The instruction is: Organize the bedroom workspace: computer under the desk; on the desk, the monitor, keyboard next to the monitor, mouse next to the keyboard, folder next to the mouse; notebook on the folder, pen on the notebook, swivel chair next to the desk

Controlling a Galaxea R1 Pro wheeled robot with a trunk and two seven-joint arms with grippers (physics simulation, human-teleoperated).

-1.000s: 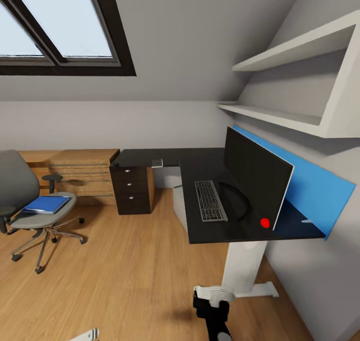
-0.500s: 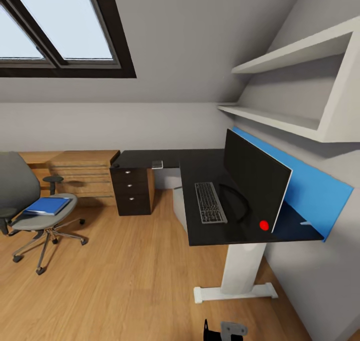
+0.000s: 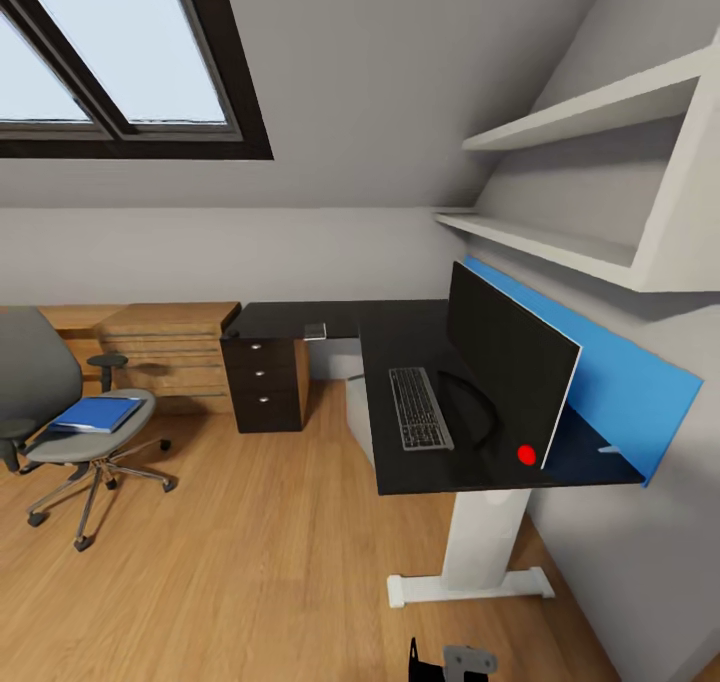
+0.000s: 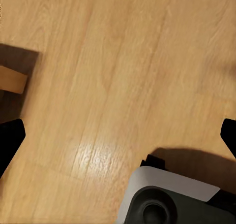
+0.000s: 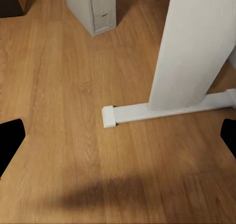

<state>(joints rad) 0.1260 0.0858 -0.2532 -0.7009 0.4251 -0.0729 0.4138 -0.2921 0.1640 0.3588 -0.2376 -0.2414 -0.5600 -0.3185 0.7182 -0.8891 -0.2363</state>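
Observation:
The black L-shaped desk (image 3: 400,467) stands along the right wall. On it are the monitor (image 3: 510,367) and, in front of that, the keyboard (image 3: 420,409). A small grey flat thing, the notebook (image 3: 315,330), lies on the desk's far wing. The silver-grey computer (image 3: 357,414) (image 5: 93,7) sits on the floor under the desk. At the left stands the swivel chair (image 3: 40,372) with the blue folder (image 3: 95,414) on its seat. I cannot make out the mouse or the pen. My left gripper (image 4: 118,138) and right gripper (image 5: 118,138) hang open over bare floor.
The desk's white leg and foot (image 3: 485,547) (image 5: 189,51) stand close ahead of my right arm (image 3: 450,660). A black drawer unit (image 3: 265,382) and a wooden chest (image 3: 165,347) line the far wall. Shelves (image 3: 580,247) jut out above the desk. Wood floor lies open between chair and desk.
My right arm has dropped from mid-bottom of the head view to its very edge, and the left arm's tip has left it. The view has shifted slightly; the furniture has not moved.

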